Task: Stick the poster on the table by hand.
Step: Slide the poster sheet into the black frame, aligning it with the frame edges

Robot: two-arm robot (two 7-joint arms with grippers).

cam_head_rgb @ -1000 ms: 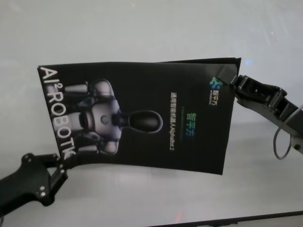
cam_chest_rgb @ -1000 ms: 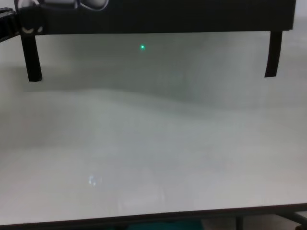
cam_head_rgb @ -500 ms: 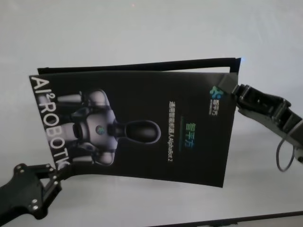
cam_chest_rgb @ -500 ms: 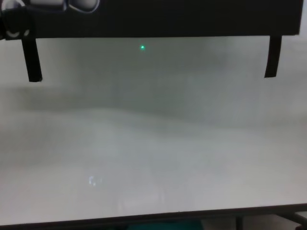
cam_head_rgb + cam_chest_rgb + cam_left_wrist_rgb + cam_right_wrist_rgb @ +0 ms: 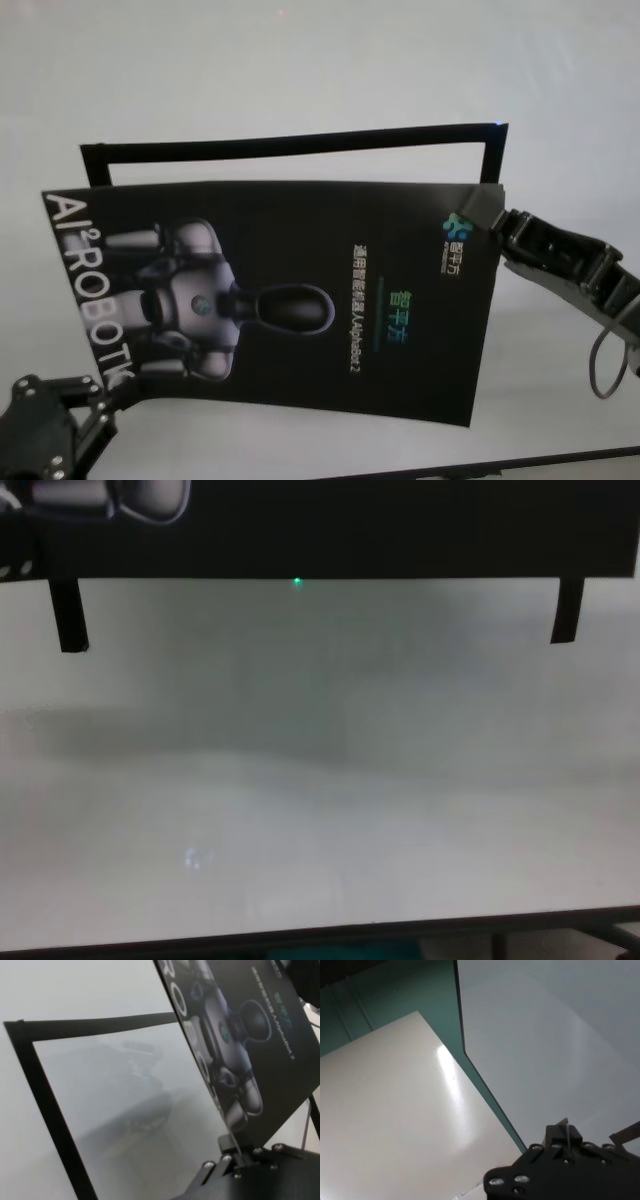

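Observation:
The poster, a black glossy sheet with a grey-white robot and white letters, hangs in the air above the white table. My left gripper is shut on its near left corner, by the outlined letters. My right gripper is shut on its far right corner, by the logo. In the left wrist view the poster rises tilted from the left gripper. In the right wrist view the right gripper pinches a thin sheet edge. In the chest view the poster is a dark band across the top.
Narrow black tape strips lie on the table as an open frame behind and under the poster, and show in the left wrist view and chest view. The table's dark front edge is near. Cream floor lies beyond the table.
Both grippers have carried the poster toward the table's near side. The far tape strip and the frame's corners, covered before, now show behind it. The hold has not changed.

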